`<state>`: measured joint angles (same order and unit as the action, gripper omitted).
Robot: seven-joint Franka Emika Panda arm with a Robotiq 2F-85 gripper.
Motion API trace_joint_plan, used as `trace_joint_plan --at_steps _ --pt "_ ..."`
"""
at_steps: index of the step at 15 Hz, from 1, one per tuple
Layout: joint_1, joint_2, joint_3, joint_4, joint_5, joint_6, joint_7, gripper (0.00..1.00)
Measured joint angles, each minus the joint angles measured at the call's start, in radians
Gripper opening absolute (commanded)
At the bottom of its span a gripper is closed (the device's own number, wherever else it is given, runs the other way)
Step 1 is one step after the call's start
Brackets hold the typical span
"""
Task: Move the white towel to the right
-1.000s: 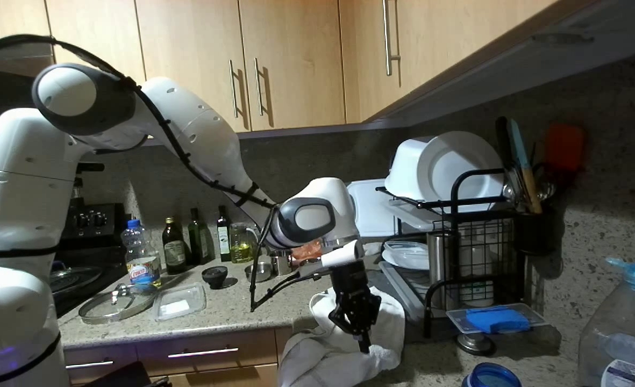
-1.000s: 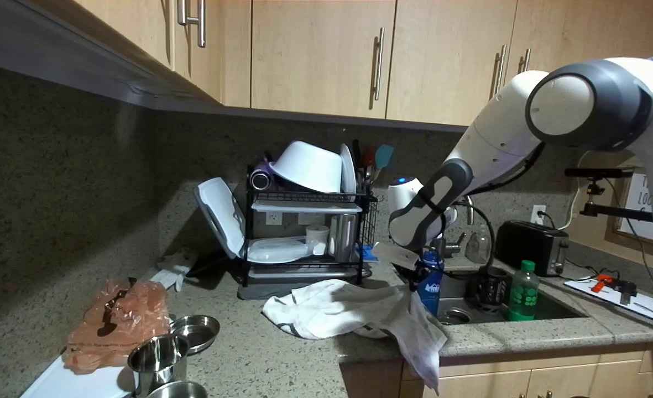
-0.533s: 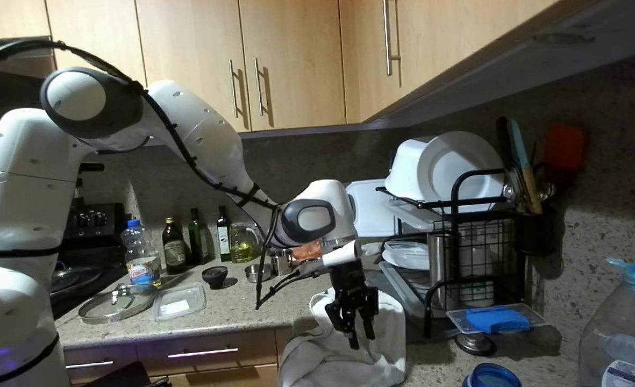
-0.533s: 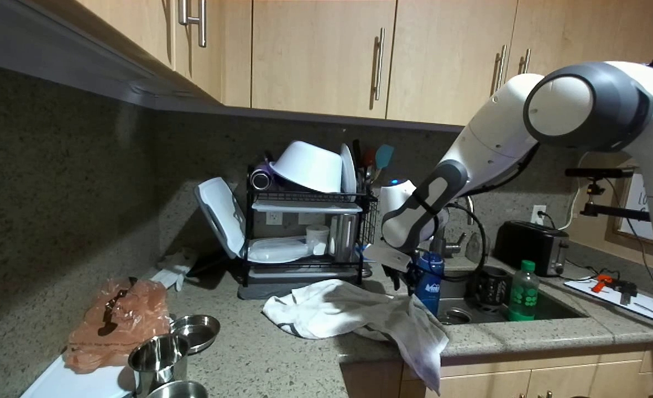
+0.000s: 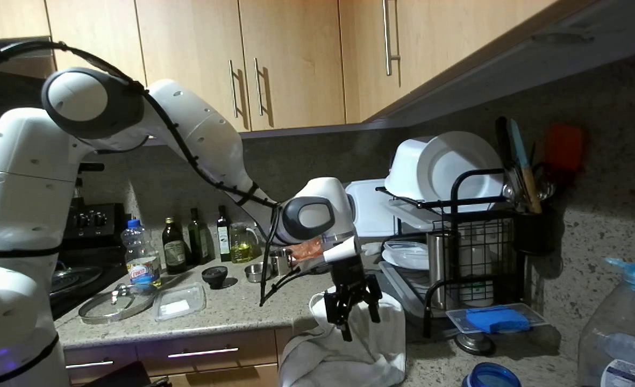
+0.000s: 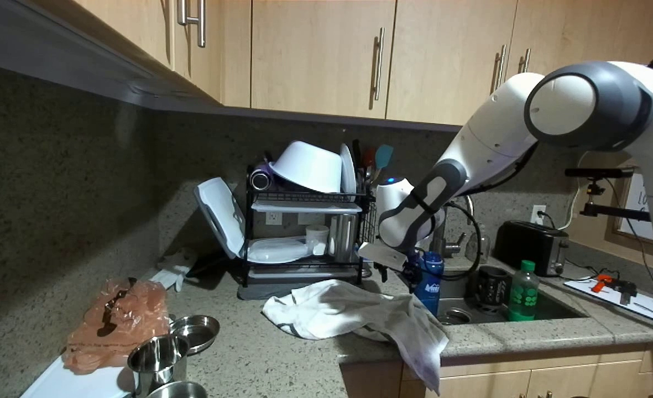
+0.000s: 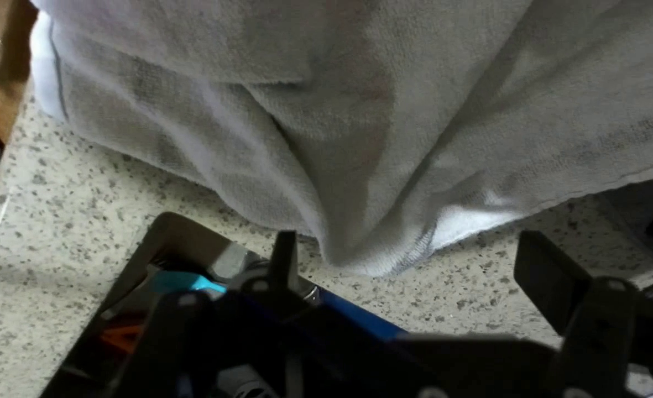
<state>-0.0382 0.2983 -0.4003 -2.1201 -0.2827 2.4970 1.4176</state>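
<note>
The white towel (image 6: 337,309) lies crumpled on the counter in front of the dish rack, with one end draped over the counter's edge by the sink. My gripper (image 5: 361,327) hangs just above the towel, its fingers spread wide. In the wrist view the towel (image 7: 359,110) fills the upper part, and a folded corner points into the gap of my gripper (image 7: 406,251). Neither of the fingers (image 7: 547,276) touches that corner; speckled counter shows between them. In an exterior view the gripper (image 6: 397,281) is partly hidden by its mount.
A black dish rack (image 5: 481,281) with bowl and plates stands behind the towel. Close beside the gripper is a blue bottle (image 6: 429,290). The sink (image 6: 558,310) holds a mug (image 6: 493,286) and a green-capped bottle (image 6: 523,296). Metal pots (image 6: 157,359) stand on the counter.
My gripper has opened and let go of the towel. It has risen a little and moved away from the sink side. The bunched towel part has sunk down.
</note>
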Motion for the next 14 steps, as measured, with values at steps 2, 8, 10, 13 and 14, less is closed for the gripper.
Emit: trace_joint_plan --at_steps 2,8,10,13,14 --pt "0.006 -0.017 0.014 -0.011 -0.026 0.021 0.0 1.0" --pt "0.016 -0.111 0.058 -0.086 -0.1 0.078 0.0 1.0" --pt "0.016 -0.147 0.069 -0.118 -0.115 0.09 0.0 1.0" --pt "0.012 -0.199 0.091 -0.166 -0.136 0.1 -0.001 1.0" --pt "0.009 -0.214 0.101 -0.181 -0.14 0.103 -0.003 1.0"
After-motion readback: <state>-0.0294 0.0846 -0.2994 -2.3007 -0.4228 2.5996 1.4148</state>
